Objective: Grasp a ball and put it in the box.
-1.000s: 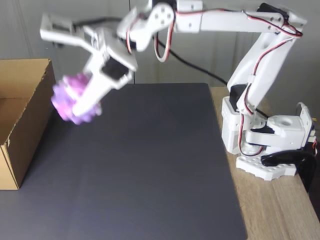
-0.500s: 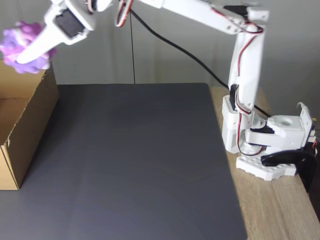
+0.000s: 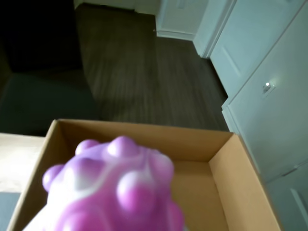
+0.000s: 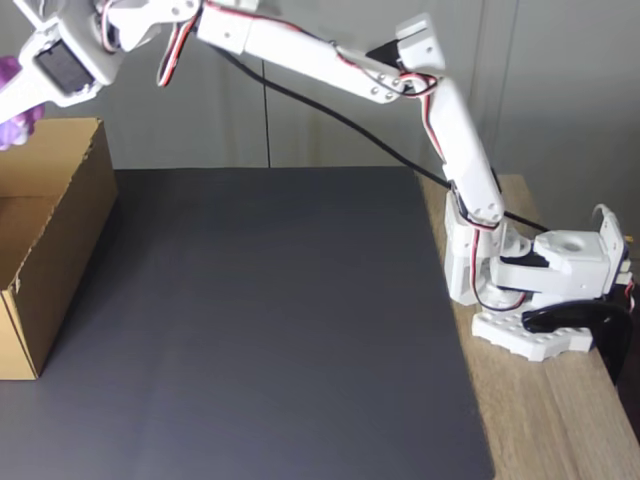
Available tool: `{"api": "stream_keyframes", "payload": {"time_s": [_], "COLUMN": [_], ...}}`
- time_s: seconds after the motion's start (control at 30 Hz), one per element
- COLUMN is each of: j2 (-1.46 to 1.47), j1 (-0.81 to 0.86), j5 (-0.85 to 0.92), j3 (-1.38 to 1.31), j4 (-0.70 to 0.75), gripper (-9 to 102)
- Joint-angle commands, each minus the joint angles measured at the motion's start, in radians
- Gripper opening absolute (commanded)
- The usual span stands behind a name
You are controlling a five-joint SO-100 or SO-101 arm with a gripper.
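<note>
The ball (image 3: 113,190) is off the bench (image 4: 290,320) and hangs above the box (image 3: 231,178). In the wrist view its knobby purple and white surface sits low in the frame, with the box's open mouth and brown inner walls spread out behind and below it. In the fixed view only a purple sliver of the ball (image 4: 12,100) shows at the left edge, above the box's top rim (image 4: 50,160), and the arm (image 4: 330,65) reaches far out from its base toward the box. The tool (image 4: 15,95) pinches the ball, its pale finger lying across the purple at the frame edge. The grasp and the carry look done. What seems left is the release: parting the fingers so the ball drops inside the box, then drawing the arm back from the box.
</note>
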State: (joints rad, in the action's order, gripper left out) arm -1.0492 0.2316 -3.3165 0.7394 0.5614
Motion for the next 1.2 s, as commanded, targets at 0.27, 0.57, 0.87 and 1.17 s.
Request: {"api": "stream_keyframes", "payload": {"time_s": [0.27,0.57,0.87,1.17], "j2": [0.308,0.383,0.402,0.396], "j1": [0.038,0.054,0.058,0.046], "j5": [0.009,0.011,0.012,0.017], "j3": [-0.434,-0.448,-0.449,-0.449], "j4": [-0.092,-0.098,-0.123,-0.127], "gripper": [23,33,40,40]}}
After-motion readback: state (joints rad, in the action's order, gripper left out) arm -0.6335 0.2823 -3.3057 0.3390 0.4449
